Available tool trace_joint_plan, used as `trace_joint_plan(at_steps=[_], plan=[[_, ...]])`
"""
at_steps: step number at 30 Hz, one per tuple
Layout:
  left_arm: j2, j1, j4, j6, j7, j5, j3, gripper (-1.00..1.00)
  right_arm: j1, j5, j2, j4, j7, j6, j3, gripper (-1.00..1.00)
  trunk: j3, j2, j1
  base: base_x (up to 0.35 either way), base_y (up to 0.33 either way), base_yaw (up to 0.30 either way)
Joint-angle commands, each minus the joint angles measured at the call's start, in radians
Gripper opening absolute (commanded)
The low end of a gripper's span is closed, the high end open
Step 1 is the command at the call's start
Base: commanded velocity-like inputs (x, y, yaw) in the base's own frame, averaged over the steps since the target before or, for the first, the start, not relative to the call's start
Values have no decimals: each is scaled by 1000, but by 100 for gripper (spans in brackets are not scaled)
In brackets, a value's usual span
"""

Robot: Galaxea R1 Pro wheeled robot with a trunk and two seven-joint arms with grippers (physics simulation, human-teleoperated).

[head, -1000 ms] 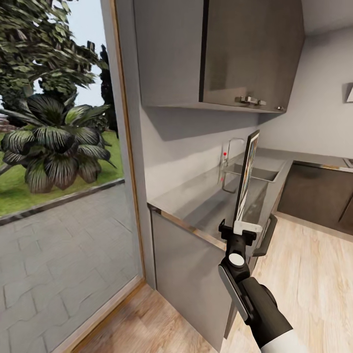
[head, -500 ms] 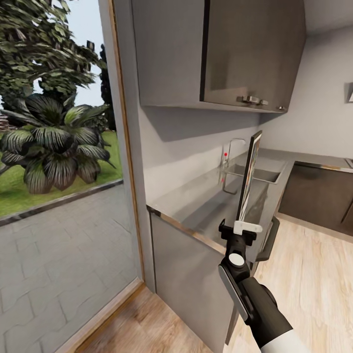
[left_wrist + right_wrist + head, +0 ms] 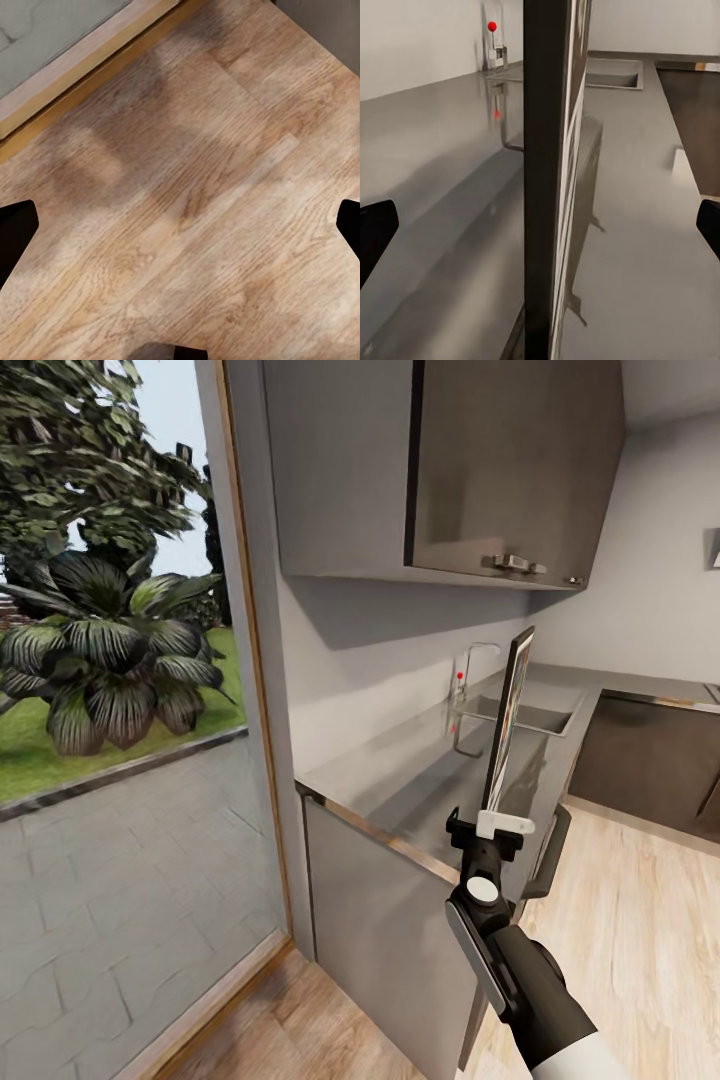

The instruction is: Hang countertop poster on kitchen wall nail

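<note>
Nothing among the things has shifted since a second ago; only the head camera has drifted slightly. Upright, edge-on, the tall thin black-framed poster [image 3: 505, 722] is between the open fingertips of the right claw [image 3: 492, 826] above the long shiny grey stainless-steel countertop [image 3: 400, 775]. From the right wrist, its dark frame edge [image 3: 544, 172] stands before the slim tap [image 3: 495, 52]. The left claw's [image 3: 180, 225] dark fingertips [image 3: 15, 232] sit spread open over matte wood-grain floor [image 3: 187, 187].

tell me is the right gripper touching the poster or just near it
Just near it. In the head view the right gripper is open around the bottom edge of the poster, which is upright, edge-on, above the kitchen countertop.
</note>
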Motion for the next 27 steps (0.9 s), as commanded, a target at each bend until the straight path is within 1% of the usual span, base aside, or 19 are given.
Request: trace_joint_plan(at_steps=[1,14,27], plan=[[0,1,-1,0,-2,0,1,100,-1,-4,0,-1,-6,6,2,100,-1,-1,0,3,-2,0],[0,0,-1,0,-1,0,1,100,-1,-4,0,-1,-6,6,2,100,-1,-1,0,39,-12,0],[0,1,-1,0,-1,0,1,100,-1,-3,0,5,-6,6,2,100,-1,-1,0,4,-2,0]])
